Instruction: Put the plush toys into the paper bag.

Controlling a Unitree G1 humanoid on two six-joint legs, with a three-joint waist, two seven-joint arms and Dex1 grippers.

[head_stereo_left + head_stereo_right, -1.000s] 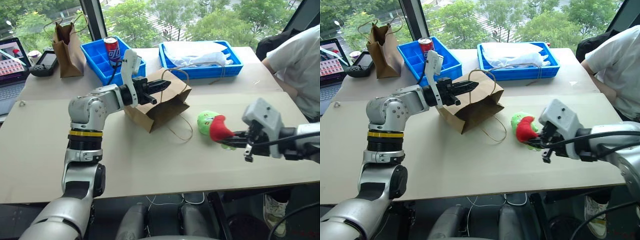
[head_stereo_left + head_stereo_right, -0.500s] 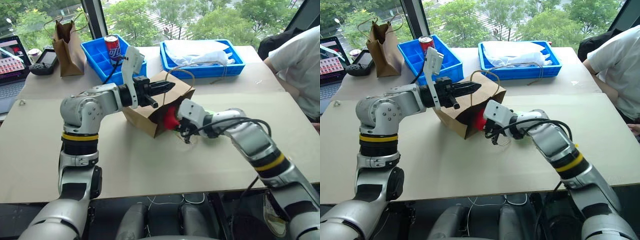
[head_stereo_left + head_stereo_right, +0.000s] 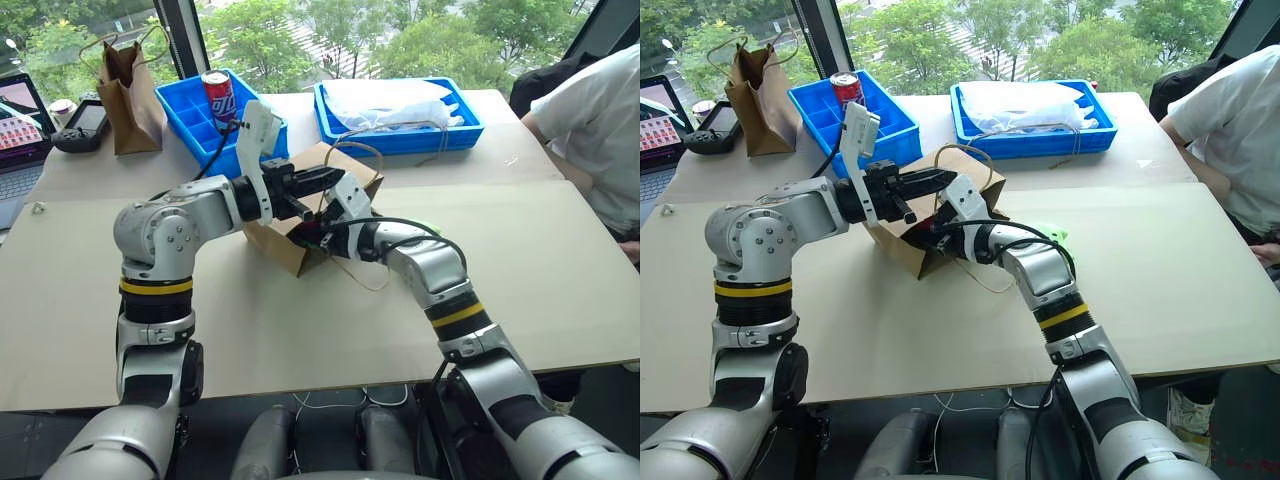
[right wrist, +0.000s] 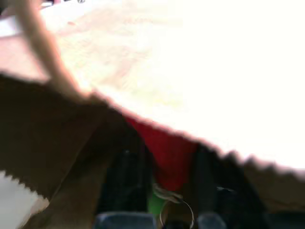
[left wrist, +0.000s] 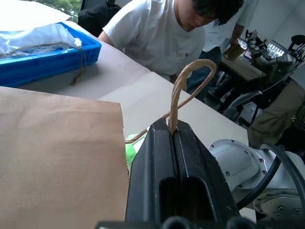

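The paper bag (image 3: 285,238) lies on its side at the table's middle, mouth toward the right. My left gripper (image 5: 172,132) is shut on its twine handle (image 5: 190,78) and holds the mouth up. My right gripper (image 4: 167,152) reaches into the mouth (image 3: 316,236). Its fingers (image 4: 125,171) stand apart on either side of the red plush toy (image 4: 167,160), which sits inside the bag. The green plush toy (image 3: 1054,236) lies on the table just right of the bag, mostly hidden behind my right arm.
A narrower, darker paper bag (image 3: 122,85) stands at the back left beside a laptop (image 3: 20,130). Behind the bag are a blue bin holding a soda can (image 3: 216,92) and a blue tray (image 3: 460,125) with white plastic. A person (image 3: 590,120) sits at the right edge.
My right arm swung left from the table's right side, carrying the red toy into the bag's mouth, and its fingers spread. The left gripper kept its hold on the handle.
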